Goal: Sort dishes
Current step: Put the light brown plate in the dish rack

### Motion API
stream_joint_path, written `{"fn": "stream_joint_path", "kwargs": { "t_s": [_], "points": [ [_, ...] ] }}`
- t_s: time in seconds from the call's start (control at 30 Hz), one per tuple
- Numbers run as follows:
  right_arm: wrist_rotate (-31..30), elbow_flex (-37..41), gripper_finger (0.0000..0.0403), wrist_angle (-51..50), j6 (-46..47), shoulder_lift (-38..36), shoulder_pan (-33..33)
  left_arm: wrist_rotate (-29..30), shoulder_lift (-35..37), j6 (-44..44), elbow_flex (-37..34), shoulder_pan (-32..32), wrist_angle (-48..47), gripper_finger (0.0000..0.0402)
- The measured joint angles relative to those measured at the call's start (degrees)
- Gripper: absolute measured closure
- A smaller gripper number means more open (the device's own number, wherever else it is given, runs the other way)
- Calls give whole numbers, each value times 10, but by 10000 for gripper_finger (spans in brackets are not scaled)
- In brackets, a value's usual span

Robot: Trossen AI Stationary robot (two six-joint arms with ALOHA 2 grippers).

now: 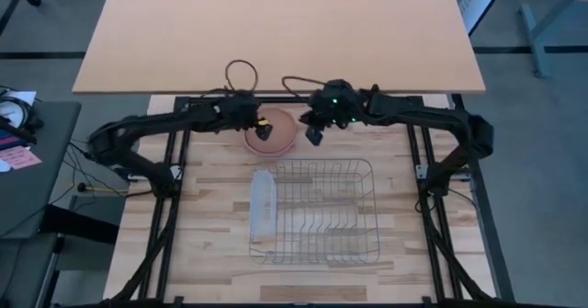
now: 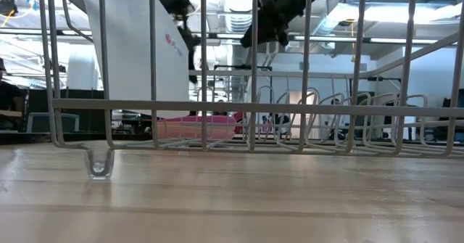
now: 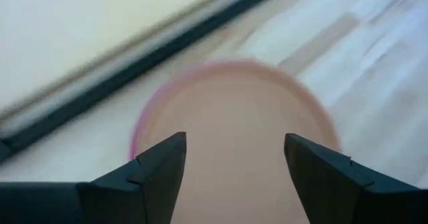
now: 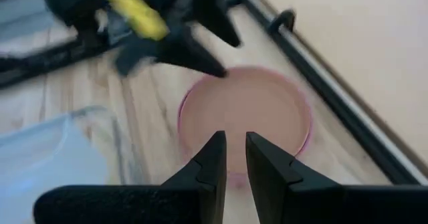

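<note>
Your pale wood tabletop [image 1: 211, 253] carries the stack of plates [image 1: 276, 141] at its far edge, orange-tan on top with a pink rim showing, just beyond the wire rack [image 1: 322, 211] and its translucent tray [image 1: 263, 202]. Your left hand [image 3: 234, 177] hangs over the stack, fingers spread wide and empty. Your right hand [image 4: 234, 164] hovers beside it, fingers nearly pressed together, pinching nothing.

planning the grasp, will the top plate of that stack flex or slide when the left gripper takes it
The top plate looks like thin smooth plastic, so probably light, fairly stiff and slippery. Nested in the stack, it may drag the plates beneath. The left gripper is open above it.
</note>
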State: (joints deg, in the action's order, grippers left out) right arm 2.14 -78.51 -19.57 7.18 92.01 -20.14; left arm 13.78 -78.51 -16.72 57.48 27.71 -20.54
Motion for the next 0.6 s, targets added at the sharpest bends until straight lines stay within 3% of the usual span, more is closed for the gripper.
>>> {"fn": "stream_joint_path", "kwargs": {
  "t_s": [0.2,0.33,0.6],
  "points": [
    [10,-81,339,7,23,52,-11,4,121,58,-20,-16,-5,155],
    [11,-187,328,-77,19,106,-18,4,172,69,-41,-26,0,155],
    [18,-309,226,-224,16,225,-57,3,210,95,-73,-37,16,155]
  ]
}}
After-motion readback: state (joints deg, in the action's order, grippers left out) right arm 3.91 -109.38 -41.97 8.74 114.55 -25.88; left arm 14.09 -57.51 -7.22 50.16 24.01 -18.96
